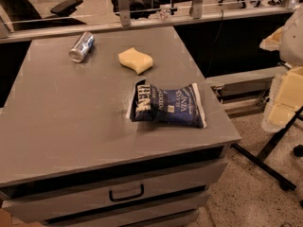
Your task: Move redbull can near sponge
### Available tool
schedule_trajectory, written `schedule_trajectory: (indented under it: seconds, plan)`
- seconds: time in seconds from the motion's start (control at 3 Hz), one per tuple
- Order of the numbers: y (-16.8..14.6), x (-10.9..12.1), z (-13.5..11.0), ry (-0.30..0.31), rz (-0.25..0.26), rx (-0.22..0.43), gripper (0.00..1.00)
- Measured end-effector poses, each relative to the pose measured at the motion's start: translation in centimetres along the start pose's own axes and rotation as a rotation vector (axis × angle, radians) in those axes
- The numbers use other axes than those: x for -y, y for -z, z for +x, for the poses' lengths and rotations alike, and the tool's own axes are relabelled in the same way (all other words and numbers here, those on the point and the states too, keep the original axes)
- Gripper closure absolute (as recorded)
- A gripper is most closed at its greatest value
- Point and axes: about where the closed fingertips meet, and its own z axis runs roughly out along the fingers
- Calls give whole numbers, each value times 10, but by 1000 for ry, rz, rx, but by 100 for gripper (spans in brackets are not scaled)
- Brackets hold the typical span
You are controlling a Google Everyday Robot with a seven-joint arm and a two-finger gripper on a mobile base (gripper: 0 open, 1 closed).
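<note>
The redbull can [82, 47] lies on its side at the far left of the grey table top [71, 112], its silver end towards me. The pale yellow sponge [136, 60] lies a short way to its right, apart from it. My gripper [285, 103] shows as tan and white parts at the right edge of the view, off the table's right side and far from both the can and the sponge. It holds nothing that I can see.
A dark blue chip bag [168, 106] lies flat near the table's right front corner. The table has drawers with a handle [126, 193] below. A railing [142, 15] and office chairs stand behind. A black stand leg [265, 162] crosses the floor at right.
</note>
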Motion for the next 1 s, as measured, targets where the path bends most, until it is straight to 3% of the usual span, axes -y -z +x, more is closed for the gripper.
schedule_trajectory:
  seconds: [0.33,0.67,1.0]
  plan:
    - [0,0,0,0,0,0,0]
    - [-3,-13,-17,-51,5,94,0]
    - [-18,-51,-46,-153,1,247,0]
